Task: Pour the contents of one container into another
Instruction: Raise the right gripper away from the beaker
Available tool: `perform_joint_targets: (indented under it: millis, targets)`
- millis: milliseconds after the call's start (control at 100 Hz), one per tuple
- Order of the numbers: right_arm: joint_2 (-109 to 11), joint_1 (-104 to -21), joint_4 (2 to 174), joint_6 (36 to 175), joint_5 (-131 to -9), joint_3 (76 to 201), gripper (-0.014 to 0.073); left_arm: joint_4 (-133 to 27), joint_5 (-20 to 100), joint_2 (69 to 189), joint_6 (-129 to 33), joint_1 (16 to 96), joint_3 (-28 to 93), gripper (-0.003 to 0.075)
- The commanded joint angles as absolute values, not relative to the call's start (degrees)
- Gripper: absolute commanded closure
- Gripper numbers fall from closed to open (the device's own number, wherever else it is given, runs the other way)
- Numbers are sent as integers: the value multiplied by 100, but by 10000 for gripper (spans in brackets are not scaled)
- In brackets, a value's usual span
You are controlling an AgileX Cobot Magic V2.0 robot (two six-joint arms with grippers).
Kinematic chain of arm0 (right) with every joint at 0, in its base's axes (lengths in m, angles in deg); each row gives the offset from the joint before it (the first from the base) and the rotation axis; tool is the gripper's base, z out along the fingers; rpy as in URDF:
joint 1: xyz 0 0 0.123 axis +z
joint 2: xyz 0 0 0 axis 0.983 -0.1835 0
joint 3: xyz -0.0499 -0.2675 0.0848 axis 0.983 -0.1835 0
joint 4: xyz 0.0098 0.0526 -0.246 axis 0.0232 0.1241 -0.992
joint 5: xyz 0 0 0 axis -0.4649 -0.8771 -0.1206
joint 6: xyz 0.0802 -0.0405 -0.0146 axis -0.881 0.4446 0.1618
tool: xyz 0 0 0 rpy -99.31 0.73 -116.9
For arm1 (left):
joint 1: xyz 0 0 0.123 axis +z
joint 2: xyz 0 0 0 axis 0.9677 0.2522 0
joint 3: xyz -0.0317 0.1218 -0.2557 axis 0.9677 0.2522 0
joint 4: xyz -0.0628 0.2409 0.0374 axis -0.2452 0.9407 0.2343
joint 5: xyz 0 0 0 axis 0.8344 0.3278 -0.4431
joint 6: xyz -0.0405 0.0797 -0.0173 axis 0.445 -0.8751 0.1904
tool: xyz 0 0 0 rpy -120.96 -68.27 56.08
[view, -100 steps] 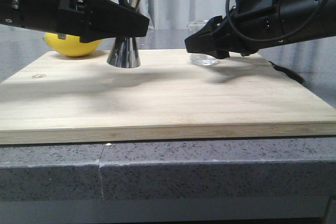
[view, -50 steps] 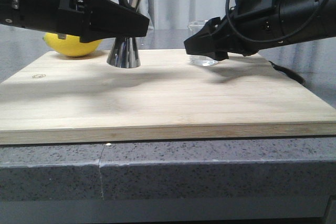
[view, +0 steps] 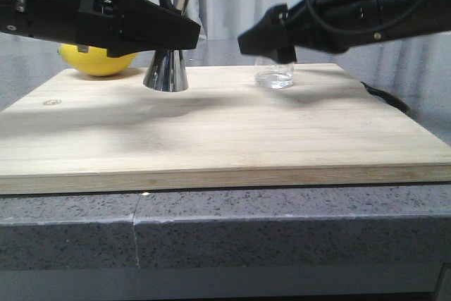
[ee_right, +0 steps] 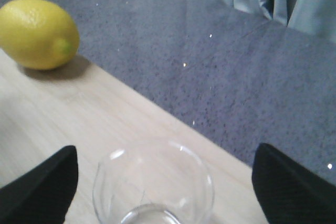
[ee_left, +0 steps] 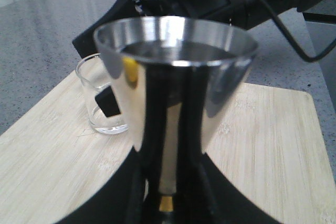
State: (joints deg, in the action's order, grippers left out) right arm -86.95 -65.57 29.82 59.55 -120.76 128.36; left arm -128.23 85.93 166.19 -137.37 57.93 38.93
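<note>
Front view: the steel jigger [view: 166,72] is held above the wooden board [view: 211,132] beside the lemon [view: 97,60], the left gripper [view: 184,33] clamped round its waist. The clear beaker [view: 274,75] sits further right under the right gripper [view: 262,39].

Left wrist view: mirror-bright cone, gold-toned waist [ee_left: 166,203].

Right wrist view: fingers [ee_right: 39,187] spread wide either side of the beaker's round rim [ee_right: 153,182], not touching it

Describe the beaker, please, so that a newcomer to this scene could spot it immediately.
Find the pale wooden board on the grey counter, then look to its far right part, under the right gripper. The beaker stands there: a small clear glass cylinder, unlike the shiny steel jigger and yellow lemon further left.
</note>
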Motion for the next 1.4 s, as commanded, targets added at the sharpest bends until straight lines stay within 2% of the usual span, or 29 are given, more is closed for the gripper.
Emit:
perform_joint_targets:
  millis: [0, 530, 900, 1390]
  targets:
    - [-8229, -6599, 3163, 6014, -12454, 13067, -16, -13390, 8958, 16422, -13720, 5741, 3720, 699]
    - [-7501, -6599, 3163, 6014, -12433, 13282, -16, -13390, 8983, 16434, -13872, 5775, 3720, 699]
    - [-7351, -6599, 3163, 6014, -12416, 13282, -16, -13390, 9647, 17008, -13903, 5775, 3576, 699]
    - [-7328, -6599, 3163, 6014, -12404, 13282, -16, -13390, 9742, 17089, -14154, 5802, 3284, 699]
